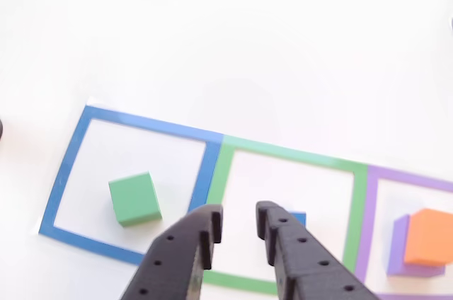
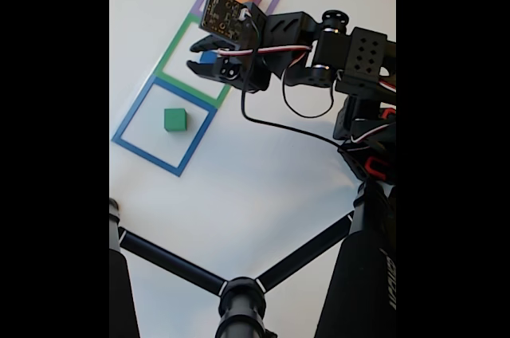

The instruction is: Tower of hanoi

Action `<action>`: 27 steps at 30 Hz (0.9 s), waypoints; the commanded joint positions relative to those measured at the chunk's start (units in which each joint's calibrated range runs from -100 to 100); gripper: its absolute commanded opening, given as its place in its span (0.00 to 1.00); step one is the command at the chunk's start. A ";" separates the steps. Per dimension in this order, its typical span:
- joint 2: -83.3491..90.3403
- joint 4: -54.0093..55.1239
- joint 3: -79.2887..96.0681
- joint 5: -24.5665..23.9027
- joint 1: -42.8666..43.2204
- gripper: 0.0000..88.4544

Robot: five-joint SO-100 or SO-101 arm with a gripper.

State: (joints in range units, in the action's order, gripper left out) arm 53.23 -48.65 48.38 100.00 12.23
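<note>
Hand (image 1: pixel 239 223) open above blue cube (image 1: pixel 297 219); fixed view adds arm (image 2: pixel 319 51).

White tabletop (image 2: pixel 255 194), with black tripod legs (image 2: pixel 171 265) meeting at a hub (image 2: pixel 241 300) along its near edge.

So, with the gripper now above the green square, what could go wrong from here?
The gripper is open above the blue block, which its right finger largely hides; a descent slightly off could push the block instead of straddling it. The block seems to lie right of the jaws' gap, so one finger may land on it. The orange block sits off-center on the purple block, so a nudge could topple it.
</note>
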 commanded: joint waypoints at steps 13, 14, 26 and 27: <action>5.75 -41.96 -36.75 0.00 -24.50 0.00; 5.91 -41.96 -36.66 0.00 -25.56 0.00; 8.26 -22.85 -12.66 0.00 -30.54 0.18; 8.34 -18.31 -8.57 0.00 -30.64 0.20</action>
State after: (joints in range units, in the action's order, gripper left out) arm 60.15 -80.25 29.00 100.00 -17.38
